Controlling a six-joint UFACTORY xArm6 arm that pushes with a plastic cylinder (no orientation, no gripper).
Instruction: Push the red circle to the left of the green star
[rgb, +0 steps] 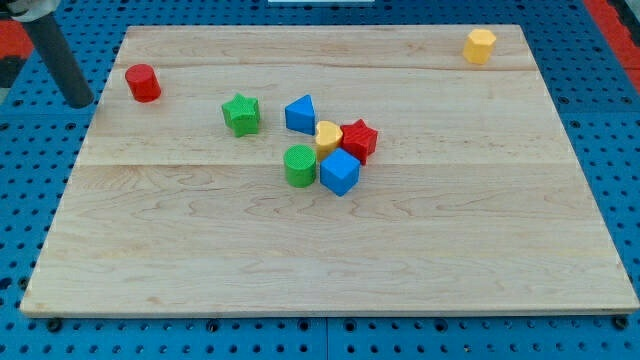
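Observation:
The red circle (143, 83) stands near the board's upper left corner. The green star (241, 114) sits to its right and a little lower, well apart from it. My tip (80, 103) is at the end of the dark rod at the view's left, just off the board's left edge, to the left of the red circle and slightly below it, not touching it.
A cluster sits right of the green star: a blue triangle-like block (300, 114), a yellow heart (328, 136), a red star (359, 140), a green circle (299, 166) and a blue cube (339, 172). A yellow hexagon (480, 46) stands at the upper right. The wooden board (300, 250) lies on a blue pegboard.

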